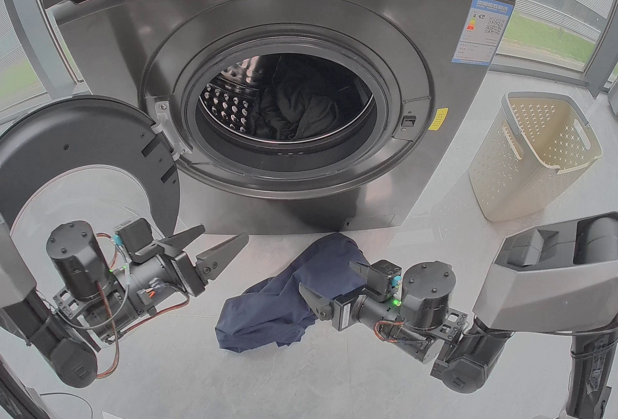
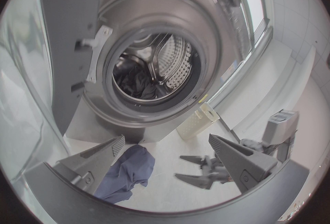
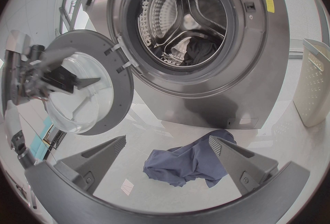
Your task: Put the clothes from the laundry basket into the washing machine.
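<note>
Head view, read left to right. At the left edge the round door (image 1: 84,143) of the washing machine (image 1: 412,53) stands swung open. Below it, in the lower left of the frame, the left tool (image 1: 225,232) hangs above the floor (image 1: 193,375) with its fingers spread wide and nothing between them. At lower centre a blue garment (image 1: 283,298) lies crumpled on the floor in front of the machine, its long axis running from lower left to upper right. Dark clothes (image 1: 296,105) already lie inside the drum at upper centre. The right tool (image 1: 312,301), lower centre-right, is likewise spread wide and empty. It points leftward at the garment's right-hand edge, with one finger at or against the cloth; contact cannot be confirmed. The garment thus lies directly ahead of the right tool, which is clearly the nearer of the two, and a pick-up probably falls to that arm. At the far right stands the pale laundry basket (image 1: 502,169), well apart from the garment.
</note>
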Robot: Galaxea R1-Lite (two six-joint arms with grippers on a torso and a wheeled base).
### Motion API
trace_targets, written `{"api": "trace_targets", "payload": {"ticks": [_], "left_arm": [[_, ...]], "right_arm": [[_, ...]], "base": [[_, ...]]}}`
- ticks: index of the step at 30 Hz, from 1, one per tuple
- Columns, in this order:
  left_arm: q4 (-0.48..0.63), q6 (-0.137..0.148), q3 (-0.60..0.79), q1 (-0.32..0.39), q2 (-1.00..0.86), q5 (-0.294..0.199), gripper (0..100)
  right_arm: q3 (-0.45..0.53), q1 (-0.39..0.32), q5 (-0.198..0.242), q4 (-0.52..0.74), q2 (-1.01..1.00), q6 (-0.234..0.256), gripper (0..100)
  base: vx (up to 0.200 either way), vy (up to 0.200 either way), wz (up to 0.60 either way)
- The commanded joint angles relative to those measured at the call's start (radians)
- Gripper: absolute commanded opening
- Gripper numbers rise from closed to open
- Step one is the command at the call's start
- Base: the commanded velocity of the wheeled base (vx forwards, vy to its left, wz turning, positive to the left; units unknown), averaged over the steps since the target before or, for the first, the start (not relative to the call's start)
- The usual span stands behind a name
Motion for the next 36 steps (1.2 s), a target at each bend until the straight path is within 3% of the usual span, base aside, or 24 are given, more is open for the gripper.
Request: {"api": "trace_targets", "payload": {"ticks": [1,5,7,14,16,18,20,25,29,30,36], "left_arm": [[0.003,-0.013,0.081,-0.028,-0.228,0.003,100],[-0.003,-0.009,0.096,-0.057,-0.259,0.006,100],[-0.003,-0.005,0.122,-0.088,-0.316,-0.008,100],[-0.003,-0.002,0.119,-0.172,-0.426,-0.012,100],[-0.003,-0.002,0.121,-0.177,-0.440,-0.024,100],[-0.001,-0.003,0.127,-0.178,-0.488,-0.081,100],[0.002,-0.003,0.125,-0.178,-0.497,-0.092,100],[0.008,-0.003,0.099,-0.165,-0.506,-0.098,100],[0.006,-0.003,0.096,-0.154,-0.506,-0.101,100],[0.006,-0.003,0.093,-0.139,-0.505,-0.101,100],[0.006,-0.008,0.072,-0.083,-0.498,-0.104,100]], "right_arm": [[-0.163,-0.032,0.033,0.090,0.127,0.000,100],[-0.279,-0.052,0.043,0.164,0.163,0.001,100],[-0.384,-0.066,0.054,0.263,0.206,0.003,100],[-0.582,-0.075,0.065,0.363,0.326,0.009,100],[-0.605,-0.075,0.066,0.383,0.338,0.012,100],[-0.667,-0.074,0.076,0.432,0.375,0.021,100],[-0.689,-0.072,0.076,0.444,0.389,0.030,100],[-0.833,-0.065,0.073,0.572,0.450,0.127,100],[-0.919,-0.063,0.073,0.638,0.481,0.153,100],[-1.005,-0.063,0.068,0.694,0.509,0.181,100],[-1.207,-0.066,0.076,0.874,0.581,0.251,100]], "base": [[0.000,0.000,0.00],[0.000,0.000,0.00],[0.000,0.000,0.00],[0.000,0.000,0.00],[0.000,0.000,0.00],[0.000,0.000,0.00],[0.000,0.000,0.00],[0.000,0.000,0.00],[0.000,0.000,0.00],[0.000,0.000,0.00],[0.000,0.000,0.00]]}}
